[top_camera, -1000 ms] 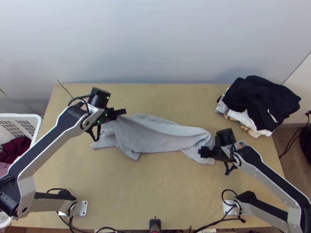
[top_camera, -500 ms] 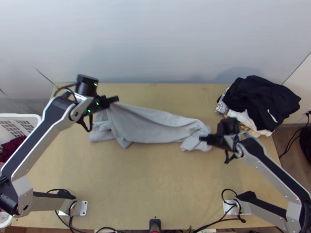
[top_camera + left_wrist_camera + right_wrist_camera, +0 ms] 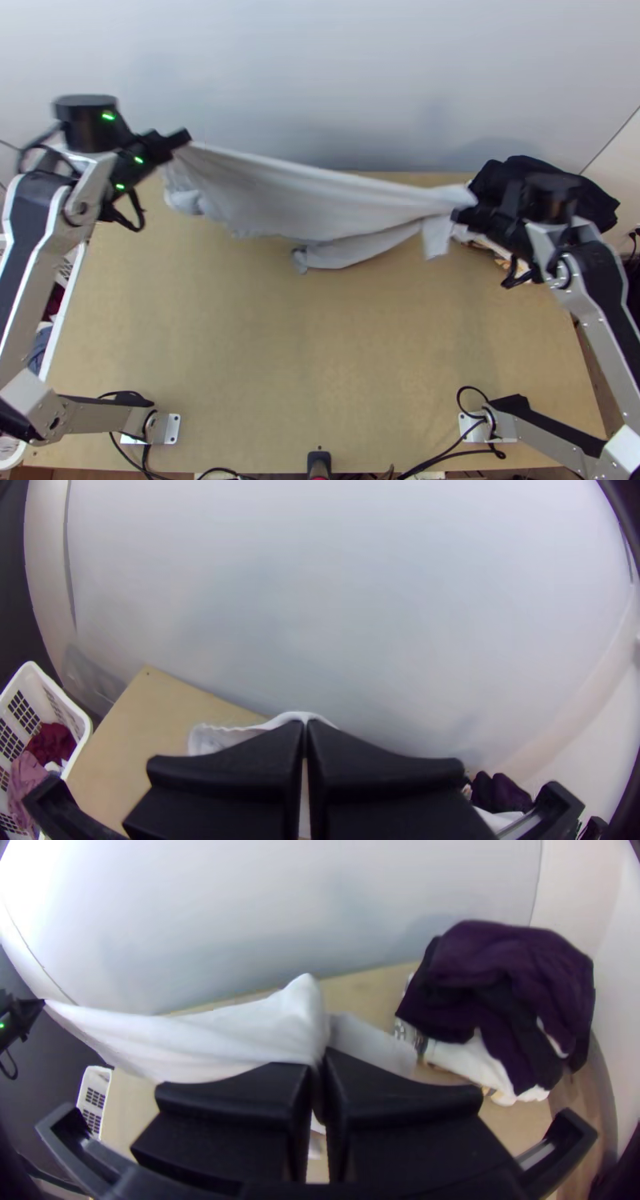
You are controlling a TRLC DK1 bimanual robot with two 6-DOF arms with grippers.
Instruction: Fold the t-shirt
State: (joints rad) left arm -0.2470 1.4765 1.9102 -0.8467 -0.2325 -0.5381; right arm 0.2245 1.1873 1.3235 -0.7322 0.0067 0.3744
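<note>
T-shirt pinched tight in left hand and right hand, maroon cloth inside white basket.

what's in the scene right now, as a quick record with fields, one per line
t-shirt: light grey, pulled taut between the grippers, lower parts hanging, not folded
left gripper: shut on one end of the t-shirt, near the table's far left corner
right gripper: shut on the other end, in front of the pile
pile: dark clothes over white ones, at the table's far right corner
basket: white, left of the table, dark red and pink clothes inside
table: light wood
</note>
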